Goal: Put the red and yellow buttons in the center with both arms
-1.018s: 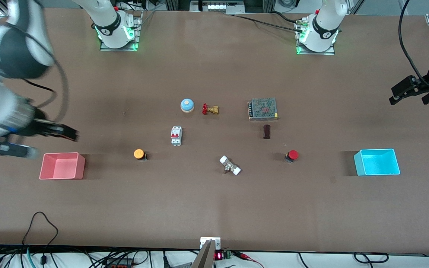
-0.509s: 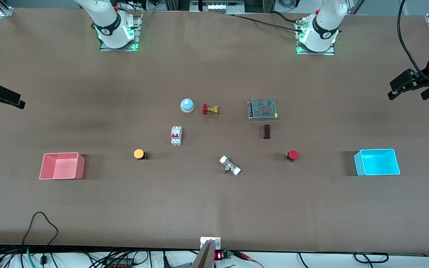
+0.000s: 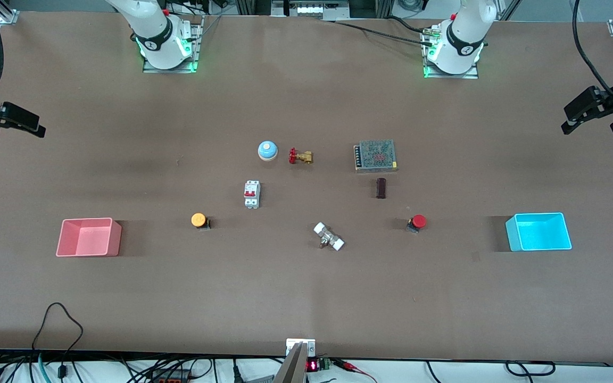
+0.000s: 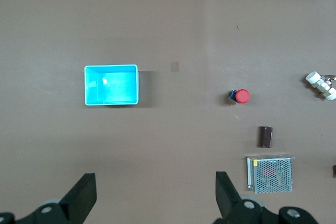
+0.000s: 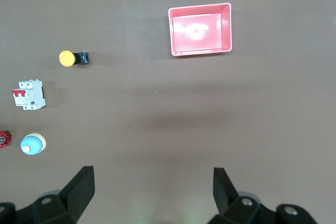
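Now both high and wide-fingered: left gripper (image 3: 594,114) over the table's edge past the cyan tray (image 3: 538,232), right gripper (image 3: 16,121) over the edge above the pink tray (image 3: 89,237). Best to drop each squarely over its own target, red button (image 3: 417,222) and yellow button (image 3: 199,220), and grip the black bases, not the caps.

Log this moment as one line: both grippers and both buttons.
left gripper: open, high over table end by cyan tray | right gripper: open, high near pink tray | red button: untouched | yellow button: untouched

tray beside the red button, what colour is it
Cyan. The tray, at the left arm's end beside the red button, shows best in the left wrist view.
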Robot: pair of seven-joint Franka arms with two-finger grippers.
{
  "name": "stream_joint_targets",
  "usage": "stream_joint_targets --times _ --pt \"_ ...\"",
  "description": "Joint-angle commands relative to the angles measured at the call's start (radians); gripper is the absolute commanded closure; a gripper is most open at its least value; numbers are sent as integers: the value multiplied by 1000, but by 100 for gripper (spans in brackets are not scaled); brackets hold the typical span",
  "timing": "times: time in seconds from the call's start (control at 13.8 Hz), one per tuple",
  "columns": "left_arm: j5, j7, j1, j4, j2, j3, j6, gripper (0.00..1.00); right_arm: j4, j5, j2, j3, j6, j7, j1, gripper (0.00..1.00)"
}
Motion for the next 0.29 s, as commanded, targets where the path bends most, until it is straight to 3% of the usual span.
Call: stream_joint_targets --times 0.0,0.22 --pt "19 -9 3 -20 -22 -2 -3 0 -40 -15 -40 5 4 -4 1 0" --pt "17 -9 1 -20 -24 -2 -6 0 -40 -13 -40 5 -1 -4 0 0"
